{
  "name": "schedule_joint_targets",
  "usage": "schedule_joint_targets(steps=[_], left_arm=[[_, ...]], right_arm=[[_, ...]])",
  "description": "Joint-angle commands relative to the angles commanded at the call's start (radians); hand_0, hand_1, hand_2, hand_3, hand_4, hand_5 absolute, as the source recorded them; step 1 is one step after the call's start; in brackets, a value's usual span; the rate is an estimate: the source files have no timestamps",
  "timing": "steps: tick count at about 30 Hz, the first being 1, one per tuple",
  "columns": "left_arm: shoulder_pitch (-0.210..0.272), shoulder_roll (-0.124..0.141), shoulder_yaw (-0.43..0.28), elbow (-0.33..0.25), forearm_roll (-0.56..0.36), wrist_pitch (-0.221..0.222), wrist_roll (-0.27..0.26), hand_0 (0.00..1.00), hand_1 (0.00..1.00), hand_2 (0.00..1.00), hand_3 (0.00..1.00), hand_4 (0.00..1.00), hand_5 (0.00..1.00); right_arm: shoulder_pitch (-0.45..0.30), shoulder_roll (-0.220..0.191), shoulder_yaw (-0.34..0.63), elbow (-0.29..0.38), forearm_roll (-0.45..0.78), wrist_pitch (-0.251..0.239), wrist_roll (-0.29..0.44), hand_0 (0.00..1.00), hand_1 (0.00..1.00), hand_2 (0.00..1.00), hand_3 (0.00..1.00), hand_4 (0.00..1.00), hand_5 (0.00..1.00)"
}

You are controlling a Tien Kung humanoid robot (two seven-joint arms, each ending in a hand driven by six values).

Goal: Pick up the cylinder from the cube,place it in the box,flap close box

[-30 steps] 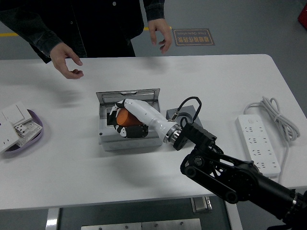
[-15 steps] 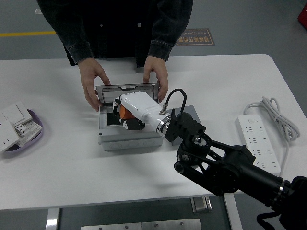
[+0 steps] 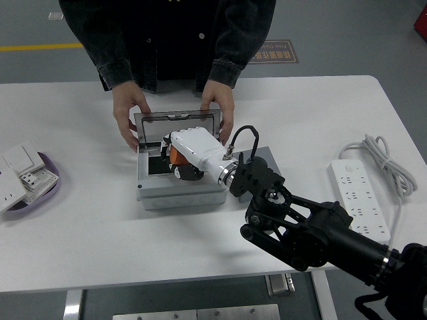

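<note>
A grey box [image 3: 179, 192] stands mid-table with its clear flap [image 3: 175, 124] raised at the back. My right hand [image 3: 183, 152], white with black fingers, reaches into the box and is shut on the orange cylinder [image 3: 176, 156], held just over the box's opening. A person at the far side holds the flap's two ends with both hands [image 3: 129, 119]. The grey cube [image 3: 259, 157] lies right of the box, partly hidden by my black right arm [image 3: 300, 227]. My left arm is out of sight.
A white power strip [image 3: 360, 197] with its coiled cable lies at the right. A purple dish [image 3: 44, 180] holding white switch plates sits at the left edge.
The person stepped in and took hold of the flap with both hands, tilting it up. My right hand with the cylinder moved down and slightly toward the box's rear.
</note>
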Motion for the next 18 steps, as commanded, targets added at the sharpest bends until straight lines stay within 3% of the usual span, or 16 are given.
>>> schedule_joint_targets(steps=[3, 4, 9, 10, 15, 16, 18], left_arm=[[-0.001, 0.002, -0.001, 0.000, 0.002, 0.000, 0.000, 0.590, 0.610, 0.605, 0.623, 0.633, 0.169], [-0.001, 0.002, -0.001, 0.000, 0.002, 0.000, 0.000, 0.590, 0.610, 0.605, 0.623, 0.633, 0.168], [-0.002, 0.001, -0.002, 0.000, 0.004, -0.001, 0.000, 0.590, 0.610, 0.605, 0.623, 0.633, 0.168], [-0.002, 0.000, -0.001, 0.000, 0.004, -0.001, 0.000, 0.590, 0.610, 0.605, 0.623, 0.633, 0.166], [-0.002, 0.001, 0.000, 0.000, 0.003, -0.001, 0.000, 0.590, 0.610, 0.605, 0.623, 0.633, 0.166], [-0.003, 0.001, 0.000, 0.000, 0.003, -0.001, 0.000, 0.590, 0.610, 0.605, 0.623, 0.632, 0.166], [-0.003, 0.001, 0.001, 0.000, 0.002, -0.001, 0.000, 0.590, 0.610, 0.605, 0.623, 0.632, 0.166]], right_arm=[[-0.002, 0.000, -0.003, -0.004, 0.000, 0.002, -0.001, 0.705, 0.624, 0.587, 0.593, 0.497, 0.002], [-0.003, -0.001, -0.005, -0.005, 0.000, 0.003, -0.001, 0.749, 0.639, 0.620, 0.639, 0.460, 0.101], [-0.005, -0.001, -0.007, -0.008, 0.002, 0.009, -0.003, 0.749, 0.639, 0.620, 0.639, 0.460, 0.101], [-0.006, -0.001, -0.007, -0.008, 0.003, 0.009, -0.003, 0.821, 0.671, 0.643, 0.655, 0.562, 0.266], [-0.007, -0.002, -0.008, -0.009, 0.010, 0.014, 0.002, 0.821, 0.671, 0.643, 0.655, 0.562, 0.266], [-0.008, -0.002, -0.008, -0.010, 0.011, 0.015, 0.004, 0.818, 0.676, 0.658, 0.661, 0.672, 0.291], [-0.008, -0.002, -0.009, -0.010, 0.013, 0.016, 0.009, 0.818, 0.676, 0.658, 0.661, 0.672, 0.291]])
